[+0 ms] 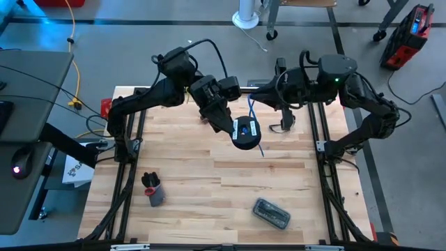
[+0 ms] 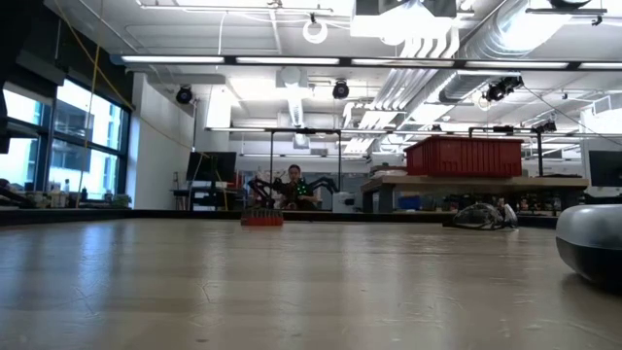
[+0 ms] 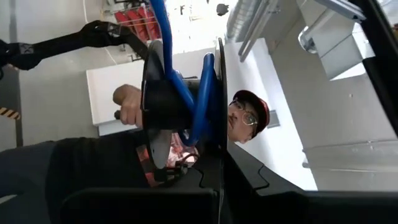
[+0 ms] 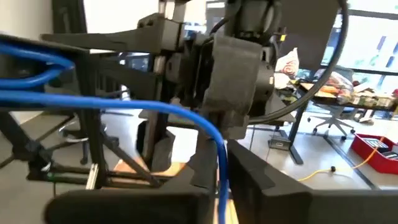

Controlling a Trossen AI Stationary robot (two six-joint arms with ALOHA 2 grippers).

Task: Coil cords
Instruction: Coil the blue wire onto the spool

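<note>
A round black reel [image 1: 245,132] with a blue-white patch is held above the middle of the table, toward its far side, by my left gripper [image 1: 235,124], which is shut on it. In the left wrist view the reel [image 3: 180,93] shows edge-on, with the thin blue cord [image 3: 198,102] wound between its two discs. A stretch of the cord [image 1: 251,106] runs from the reel toward the table's far side to my right gripper [image 1: 253,96], which is shut on it. A loose end of the cord [image 1: 260,149] trails from the reel toward the near edge. My left gripper holds the reel by the edge nearest the gripper [image 3: 186,158], with one finger on each side of one disc. The fingers come in nearly level from the table's far left. The reel is lifted clear of the table, its patched face up. My right gripper has the blue cord [image 4: 221,163] between its two fingers, a short way from the reel. The cord comes in across the right wrist view and bends down between the fingers. The arm reaches in level from the table's right side. The held stretch is clear of the table.
A dark grey case [image 1: 271,213] lies near the table's near right edge. A black and red object [image 1: 152,189] lies at the near left. A red thing [image 1: 105,107] sits at the far left corner. A yellow cable [image 1: 75,63] runs on the floor to the left. A person [image 3: 245,118] stands beyond the table.
</note>
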